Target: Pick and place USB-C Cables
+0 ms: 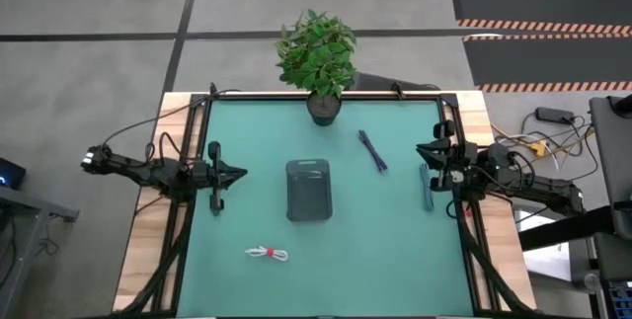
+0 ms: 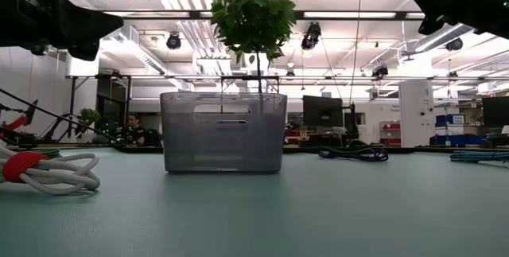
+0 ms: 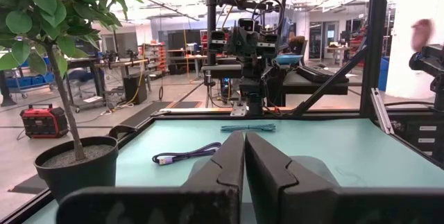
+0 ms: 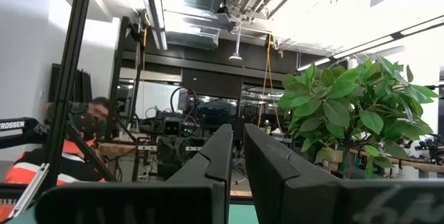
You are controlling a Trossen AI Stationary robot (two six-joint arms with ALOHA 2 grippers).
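My left gripper hangs over the left side of the teal mat, its fingers pressed together on nothing. Near the mat's front edge, left of centre, lies the white cable with the red band, coiled in a small bundle and well apart from both my grippers. The grey tray stands at the middle of the mat; its walls are translucent from table height and I cannot tell from these views whether anything lies inside. Behind it, at the far edge, sits the potted plant in a dark pot. Right of the tray and toward the back, the dark blue cable lies stretched on a diagonal. Further right, the teal-green cable lies along the mat's right edge, just beside my right gripper, whose fingers are drawn nearly together around nothing. Wooden tabletop borders the mat on both sides. Beyond is an open workshop with benches, monitors and ceiling lamps; a person in orange sits behind the frame.
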